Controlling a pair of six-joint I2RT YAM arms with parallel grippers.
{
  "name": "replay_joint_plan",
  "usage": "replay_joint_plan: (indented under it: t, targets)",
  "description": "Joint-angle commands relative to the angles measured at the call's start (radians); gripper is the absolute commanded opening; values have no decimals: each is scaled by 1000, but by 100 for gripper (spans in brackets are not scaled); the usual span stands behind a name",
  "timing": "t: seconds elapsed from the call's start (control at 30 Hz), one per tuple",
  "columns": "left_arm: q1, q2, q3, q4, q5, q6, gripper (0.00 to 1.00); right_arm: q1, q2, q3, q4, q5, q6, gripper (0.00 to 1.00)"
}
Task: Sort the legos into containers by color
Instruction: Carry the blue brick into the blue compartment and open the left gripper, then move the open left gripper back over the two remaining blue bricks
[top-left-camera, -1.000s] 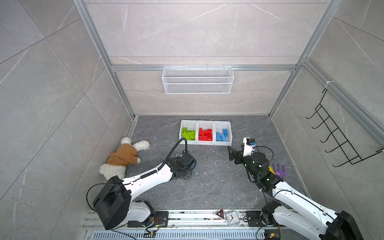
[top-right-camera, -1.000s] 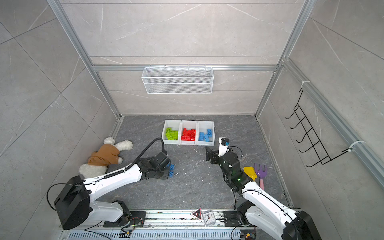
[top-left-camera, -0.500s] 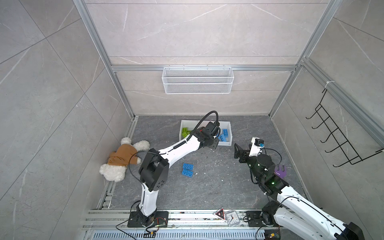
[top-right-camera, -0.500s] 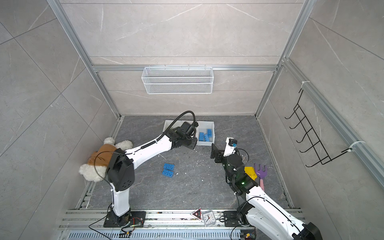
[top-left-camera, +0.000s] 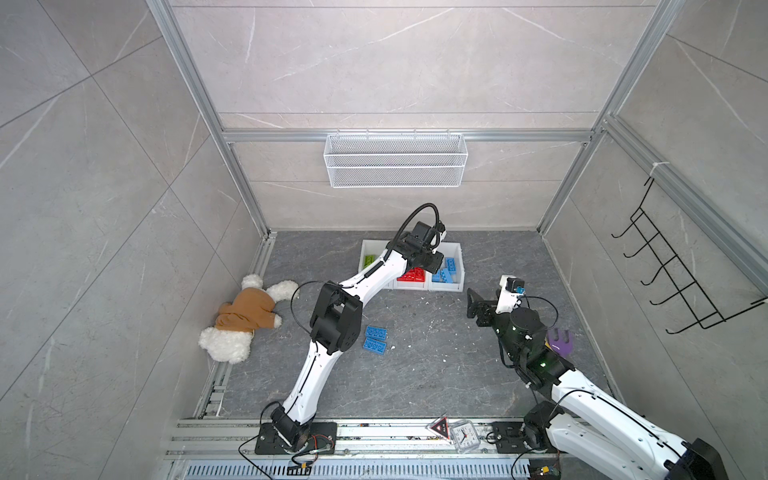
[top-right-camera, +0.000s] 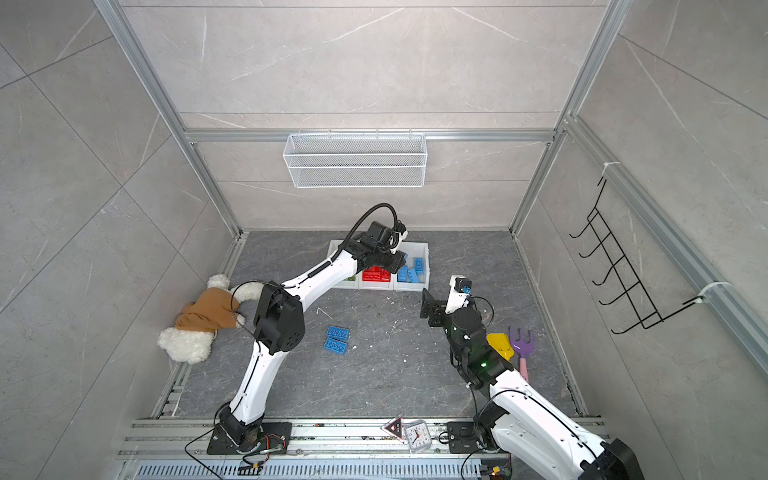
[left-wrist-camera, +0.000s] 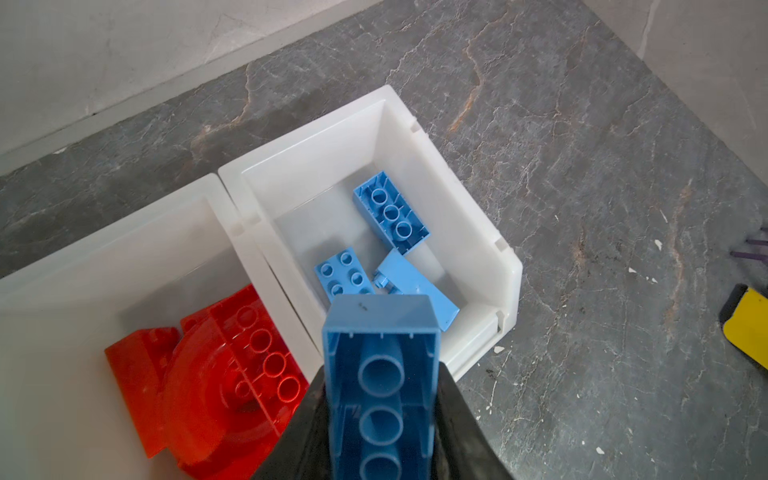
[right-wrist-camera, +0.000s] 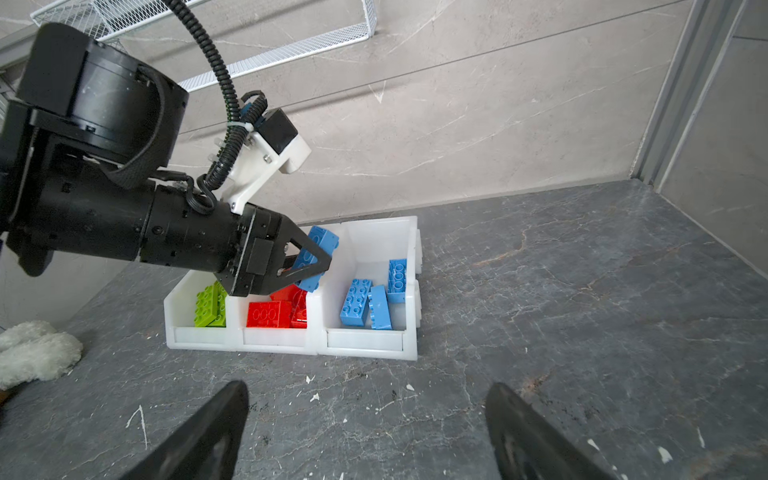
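Subsequently, the left claw (right-wrist-camera: 322, 266), pinching a blue lego (left-wrist-camera: 380, 361), had swung across to the blue-filled container (left-wrist-camera: 469, 232), apparently for release; the right claw (right-wrist-camera: 368, 428) stayed spread.

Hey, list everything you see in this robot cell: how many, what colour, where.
Bins: three, white, joined row by back wall.
Green bricks: a few, green, left bin.
Red bricks: several, red, middle bin.
Binned blue bricks: three, blue, right bin.
Loose blue bricks: two, blue, mid-floor.
Held brick: one, blue, above the bins.
Stuffed bear: one, white and brown, floor, left.
Wire basket: one, white, back wall.
Hook rack: one, black, right wall.
Shovel: one, yellow, floor, right.
Rake: one, purple, beside shovel.
Clock: one, white, front rail.
Left tool: black, shut on held brick.
Right tool: black, open, empty, above floor.
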Motion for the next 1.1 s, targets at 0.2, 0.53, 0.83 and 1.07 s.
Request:
replay_joint_plan:
  t: [0.2, 0.53, 0.83, 1.07]
  targets:
    - [5, 101, 126, 26, 84, 39, 34, 1, 7, -5, 13, -18, 9, 90]
    - [19, 32, 120, -45, -32, 29, 77, 1, 3, -2, 7, -29, 8, 90]
    - [16, -326, -353, -98, -193, -61, 80, 1, 11, 1, 6, -36, 9, 90]
    - [9, -611, -780, -94, -282, -187, 80, 0, 25, 4, 7, -42, 9, 91]
